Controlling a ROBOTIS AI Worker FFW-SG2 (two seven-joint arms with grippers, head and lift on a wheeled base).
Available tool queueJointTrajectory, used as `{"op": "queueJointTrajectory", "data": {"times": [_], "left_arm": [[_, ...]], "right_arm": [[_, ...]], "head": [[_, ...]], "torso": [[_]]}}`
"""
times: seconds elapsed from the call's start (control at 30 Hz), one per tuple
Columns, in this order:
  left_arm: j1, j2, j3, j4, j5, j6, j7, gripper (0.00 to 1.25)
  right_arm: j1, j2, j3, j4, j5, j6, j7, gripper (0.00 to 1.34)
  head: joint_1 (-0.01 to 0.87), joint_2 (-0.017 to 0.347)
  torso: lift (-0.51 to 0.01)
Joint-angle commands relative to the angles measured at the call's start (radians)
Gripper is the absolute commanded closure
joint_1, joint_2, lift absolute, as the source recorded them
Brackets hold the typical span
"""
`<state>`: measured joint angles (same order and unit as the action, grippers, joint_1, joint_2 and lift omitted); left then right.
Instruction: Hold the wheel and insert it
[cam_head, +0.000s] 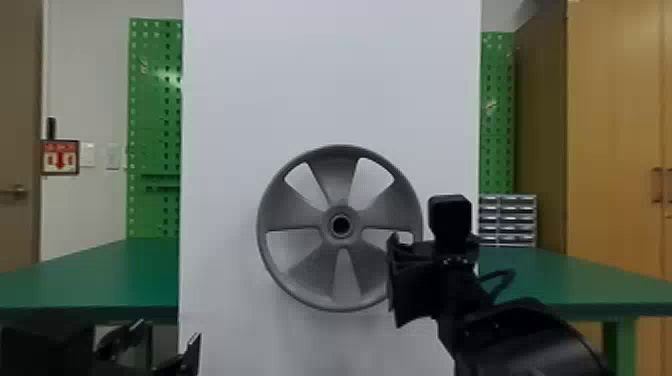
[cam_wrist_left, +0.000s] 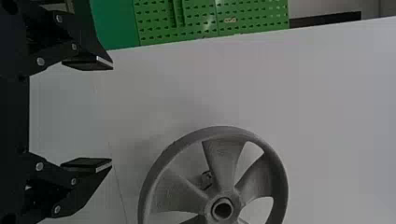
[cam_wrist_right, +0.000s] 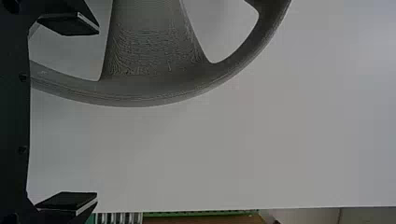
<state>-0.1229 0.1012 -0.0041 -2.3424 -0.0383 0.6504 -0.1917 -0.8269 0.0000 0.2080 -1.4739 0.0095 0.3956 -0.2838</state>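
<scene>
Wheel (cam_head: 340, 187), low centre of the head view, up against the big white board (cam_head: 330, 75); seated or not, I can't tell! Left gripper (cam_wrist_left: 112, 114) at lower left, fingers well apart, empty; right gripper (cam_wrist_right: 98, 113) by the rim's lower right, also spread wide, empty. Careless swing, and a finger could catch a spoke gap; push from one side and the hub (cam_head: 327, 226) might tilt and jam.

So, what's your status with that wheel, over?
Left gripper and right gripper, both black, open, empty. Grey five-spoked plastic-looking wheel upright before white panel. Right gripper partly hides its rim.
</scene>
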Motion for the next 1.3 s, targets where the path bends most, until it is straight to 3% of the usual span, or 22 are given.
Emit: {"op": "queueJointTrajectory", "data": {"times": [0.0,0.53,0.93,1.27], "left_arm": [[0.000,0.000,0.001,0.000,0.000,0.000,0.000,0.51],[0.003,0.000,0.006,0.000,0.006,0.000,0.000,0.51],[0.006,0.000,0.018,-0.002,0.014,0.000,0.000,0.51],[0.016,0.000,0.035,-0.009,0.014,-0.002,0.000,0.51]], "right_arm": [[0.015,0.001,0.005,-0.031,-0.008,-0.008,0.000,0.00],[0.153,-0.005,0.017,-0.229,-0.071,0.046,0.003,0.00],[0.278,-0.021,0.010,-0.364,-0.063,0.071,0.066,0.00],[0.388,-0.044,0.008,-0.428,-0.063,0.072,0.115,0.00]], "head": [[0.000,0.000],[0.000,0.000],[0.000,0.000],[0.000,0.000]], "torso": [[-0.499],[-0.499],[-0.499],[-0.499]]}}
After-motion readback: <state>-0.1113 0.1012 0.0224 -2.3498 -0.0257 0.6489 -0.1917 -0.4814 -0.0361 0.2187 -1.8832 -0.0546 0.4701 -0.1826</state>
